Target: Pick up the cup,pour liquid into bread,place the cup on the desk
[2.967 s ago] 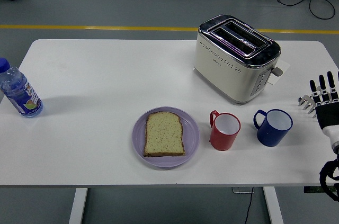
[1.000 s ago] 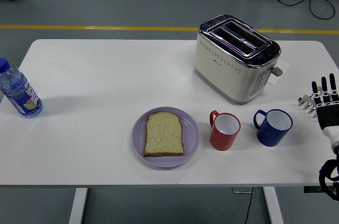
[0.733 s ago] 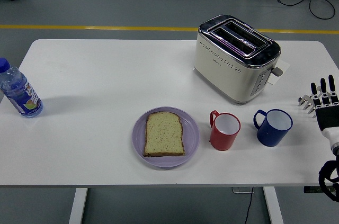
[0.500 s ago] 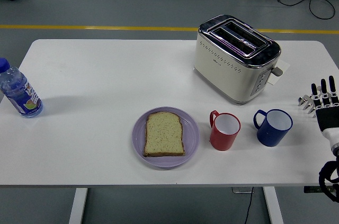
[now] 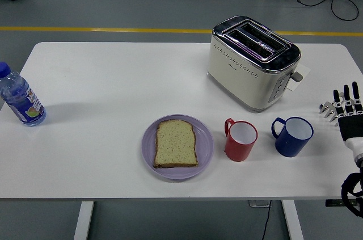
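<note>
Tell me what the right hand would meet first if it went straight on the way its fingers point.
The right hand, open, points toward the table's far right edge. The way looks free; the toaster and blue cup lie off to its left, though depth is unclear.

The toaster (image 5: 253, 61), far right, has a glossy cream body with polished metal trim. The red cup (image 5: 241, 140) and blue cup (image 5: 292, 136) look like smooth plastic. The bread (image 5: 176, 143) is rough, on a matt lilac plate (image 5: 205, 147). The left bottle (image 5: 20, 99) is clear plastic.
</note>
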